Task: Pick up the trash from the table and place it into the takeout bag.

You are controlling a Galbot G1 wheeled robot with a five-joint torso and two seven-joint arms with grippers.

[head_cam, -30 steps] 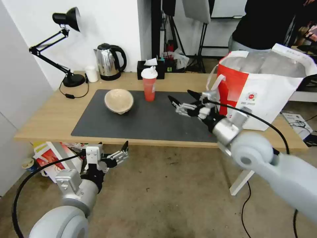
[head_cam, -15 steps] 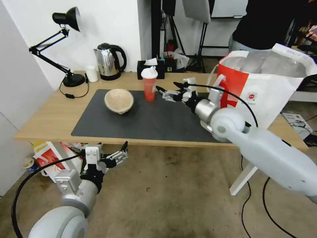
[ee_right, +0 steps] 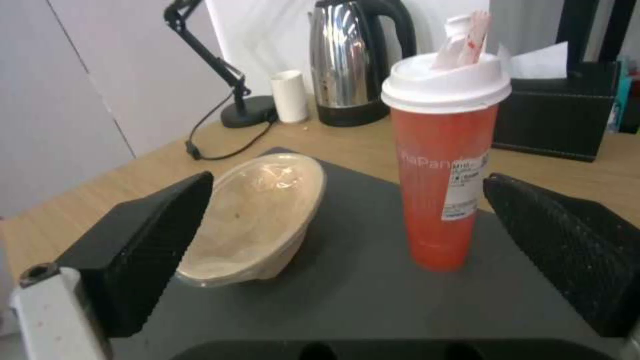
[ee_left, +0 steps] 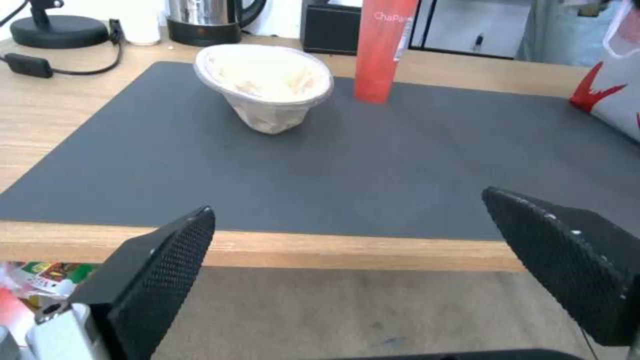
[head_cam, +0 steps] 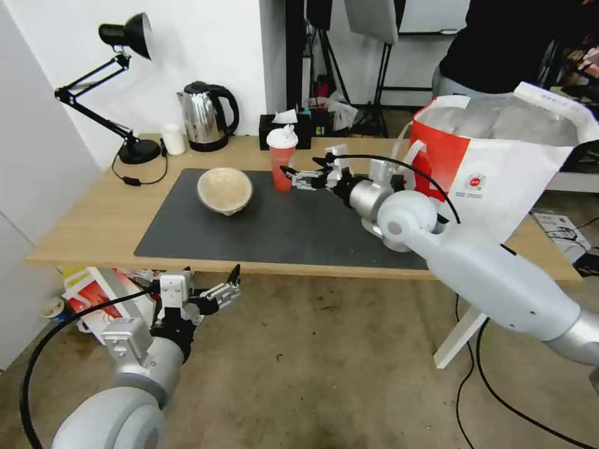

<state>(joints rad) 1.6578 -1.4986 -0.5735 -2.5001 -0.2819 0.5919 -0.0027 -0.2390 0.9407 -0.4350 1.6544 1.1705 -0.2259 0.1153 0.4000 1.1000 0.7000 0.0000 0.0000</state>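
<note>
A red cup with a white lid (head_cam: 282, 158) stands upright at the back of the dark mat (head_cam: 281, 231) on the table (head_cam: 93, 218). My right gripper (head_cam: 299, 171) is open just to the cup's right, a short gap away; the right wrist view has the cup (ee_right: 445, 165) close ahead between the fingers' lines. A tan bowl (head_cam: 225, 190) lies tilted left of the cup. The takeout bag (head_cam: 499, 162) stands open at the table's right end. My left gripper (head_cam: 223, 292) hangs open in front of the table's front edge, facing the bowl (ee_left: 267, 85).
Along the back edge stand a black desk lamp (head_cam: 125, 37), a steel kettle (head_cam: 206, 115), a small white cup (head_cam: 173, 138) and a black tissue box (head_cam: 284, 128). A white-and-red carton (head_cam: 93, 293) sits on the floor under the table.
My right gripper has swung left and toward the back, from beside the bag to just right of the red cup. The left arm has stayed put.
</note>
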